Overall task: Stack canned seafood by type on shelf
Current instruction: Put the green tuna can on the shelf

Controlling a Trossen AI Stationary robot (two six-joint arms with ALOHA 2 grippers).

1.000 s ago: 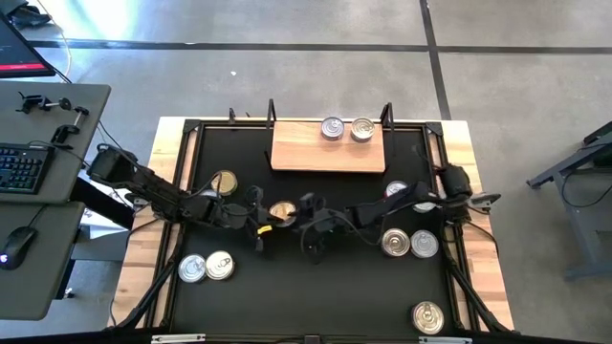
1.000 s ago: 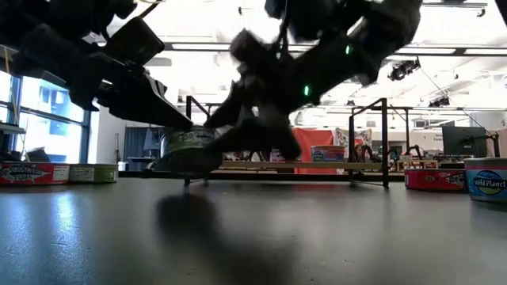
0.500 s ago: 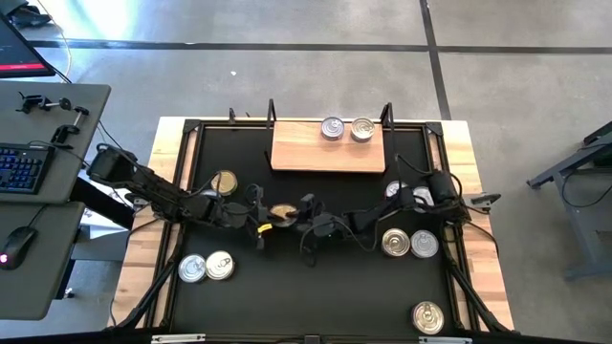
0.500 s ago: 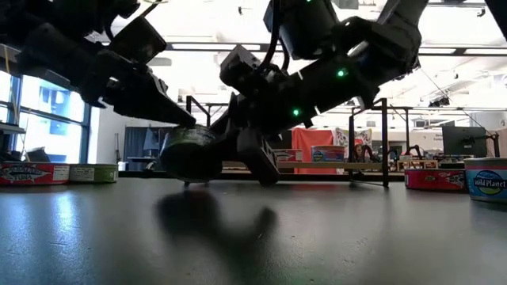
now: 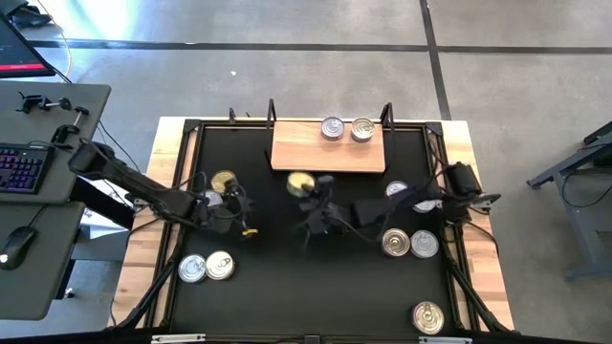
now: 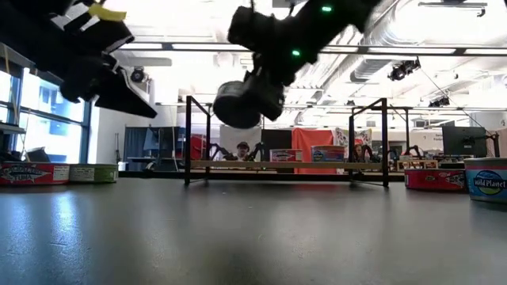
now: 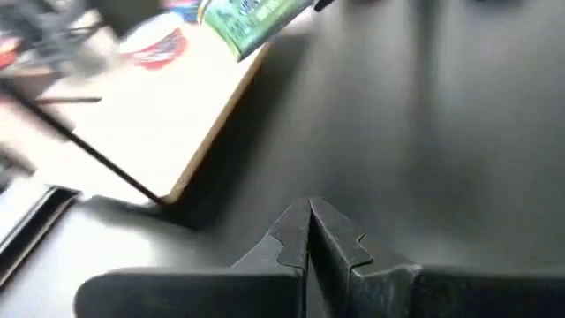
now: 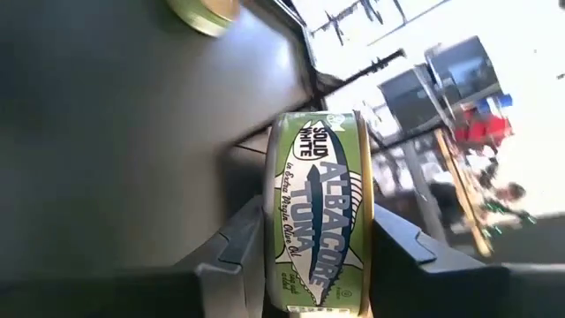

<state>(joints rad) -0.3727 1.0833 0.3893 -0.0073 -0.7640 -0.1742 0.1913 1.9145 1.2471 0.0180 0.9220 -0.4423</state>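
Here, green can [image 8: 320,212], "ALBACORE TUNA", "SOLID WHITE"

The floor [image 5: 287,67] was grey polished concrete, crossed by dark seam lines. On it stood the large black worktop [image 5: 287,287] with a pale wooden border along its edges. Beside it stood a grey side desk [image 5: 38,258] carrying a black computer keyboard [image 5: 21,167] with lit keys and a dark mouse [image 5: 13,245]. A dark metal frame [image 5: 574,162] showed at the opposite edge. Across the room, tall bright windows [image 6: 36,111] let in daylight, long ceiling light strips [image 6: 206,47] glowed overhead, and a dark monitor [image 6: 463,141] stood far off.
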